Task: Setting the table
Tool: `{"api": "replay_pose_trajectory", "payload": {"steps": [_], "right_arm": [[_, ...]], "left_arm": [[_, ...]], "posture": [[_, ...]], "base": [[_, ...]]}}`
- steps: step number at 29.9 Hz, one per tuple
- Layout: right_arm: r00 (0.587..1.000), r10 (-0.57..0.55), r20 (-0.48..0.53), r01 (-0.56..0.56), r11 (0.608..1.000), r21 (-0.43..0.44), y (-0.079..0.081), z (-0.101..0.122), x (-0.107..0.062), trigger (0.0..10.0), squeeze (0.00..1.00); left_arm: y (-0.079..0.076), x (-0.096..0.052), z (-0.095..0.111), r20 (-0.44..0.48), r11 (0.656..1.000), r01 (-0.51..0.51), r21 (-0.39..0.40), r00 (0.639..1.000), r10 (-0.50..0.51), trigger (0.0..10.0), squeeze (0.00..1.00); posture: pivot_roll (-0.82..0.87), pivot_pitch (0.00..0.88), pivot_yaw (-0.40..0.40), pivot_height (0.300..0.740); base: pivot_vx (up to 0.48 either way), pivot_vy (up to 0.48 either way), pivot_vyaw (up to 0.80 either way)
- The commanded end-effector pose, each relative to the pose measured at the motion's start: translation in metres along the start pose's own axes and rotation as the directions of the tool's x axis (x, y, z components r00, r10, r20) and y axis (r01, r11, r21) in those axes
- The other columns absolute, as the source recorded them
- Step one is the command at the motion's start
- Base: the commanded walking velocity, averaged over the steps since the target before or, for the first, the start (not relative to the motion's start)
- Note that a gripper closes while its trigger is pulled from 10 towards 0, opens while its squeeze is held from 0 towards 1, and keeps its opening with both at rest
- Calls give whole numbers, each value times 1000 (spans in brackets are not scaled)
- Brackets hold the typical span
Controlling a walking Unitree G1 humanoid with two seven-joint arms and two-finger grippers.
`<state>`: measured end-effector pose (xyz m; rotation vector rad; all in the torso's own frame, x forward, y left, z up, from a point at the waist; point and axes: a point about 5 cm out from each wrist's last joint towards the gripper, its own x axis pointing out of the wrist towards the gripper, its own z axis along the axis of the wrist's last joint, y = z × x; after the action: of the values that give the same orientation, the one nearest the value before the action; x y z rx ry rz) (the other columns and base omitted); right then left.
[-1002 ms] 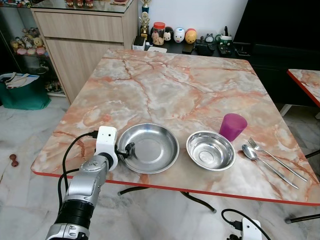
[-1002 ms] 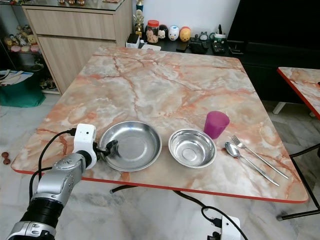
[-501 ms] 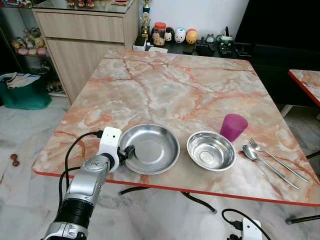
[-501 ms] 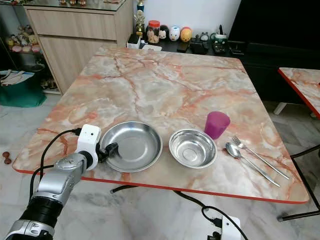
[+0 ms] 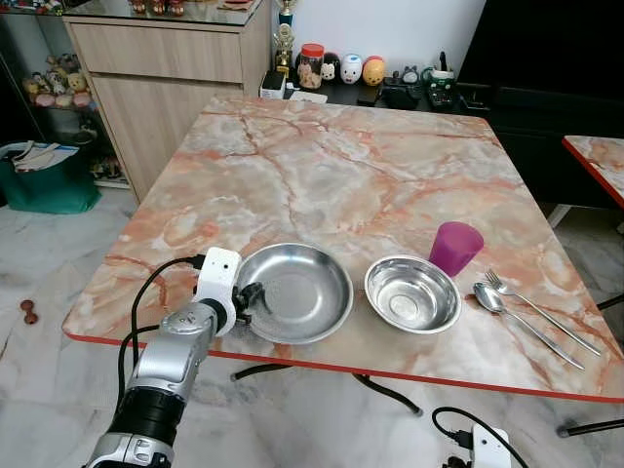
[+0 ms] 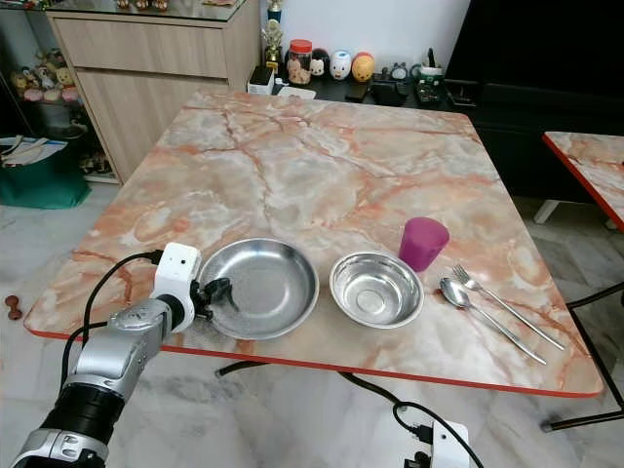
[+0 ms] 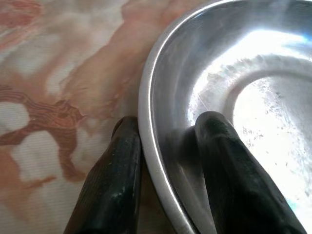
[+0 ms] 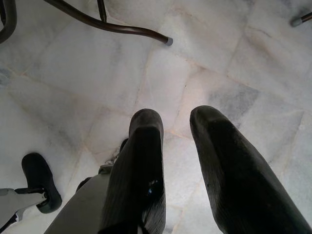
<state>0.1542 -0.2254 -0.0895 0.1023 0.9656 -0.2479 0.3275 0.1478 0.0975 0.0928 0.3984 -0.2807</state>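
Observation:
A wide steel plate [image 5: 302,292] lies near the front edge of the marble table [image 5: 341,166]. My left gripper [image 5: 252,295] is open astride the plate's left rim; in the left wrist view one finger [image 7: 114,180] sits outside the rim and the other inside the plate [image 7: 253,97]. To the right of the plate stand a smaller steel bowl [image 5: 412,293] and a purple cup [image 5: 454,247], then a spoon [image 5: 487,297] and a fork [image 5: 531,305] side by side. My right gripper [image 8: 178,119] hangs open above the floor tiles.
A wooden cabinet [image 5: 166,68] stands at the back left, with a green bag [image 5: 44,180] on the floor beside it. Jars and figurines [image 5: 341,70] line a low black shelf behind the table. A second table's corner [image 5: 600,161] juts in at the right.
My left gripper has slid the steel plate a little to the right along the table. The bowl, cup, spoon and fork have stayed put.

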Motion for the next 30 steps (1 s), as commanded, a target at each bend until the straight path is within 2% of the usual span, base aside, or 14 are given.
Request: {"api": "replay_pose_trajectory", "payload": {"steps": [1, 5, 30], "right_arm": [[1000, -11, -2, 11, 1000, -1, -3, 1, 0, 10000, 0], [1000, -10, -1, 10, 1000, -2, -3, 1, 0, 10000, 0], [1000, -10, -3, 10, 1000, -7, -4, 1, 0, 10000, 0]], "left_arm": [[-10, 1, 1, -10, 999, 42, 7, 999, -42, 0, 0], [-11, 2, 1, -5, 999, 48, -12, 999, -48, 0, 0], [-7, -5, -6, -27, 999, 46, 23, 999, -45, 0, 0]], "posture": [[110, 0, -83, 740], [111, 0, -83, 740], [115, 0, -89, 740]], "base": [[0, 0, 0], [0, 0, 0], [0, 0, 0]]}}
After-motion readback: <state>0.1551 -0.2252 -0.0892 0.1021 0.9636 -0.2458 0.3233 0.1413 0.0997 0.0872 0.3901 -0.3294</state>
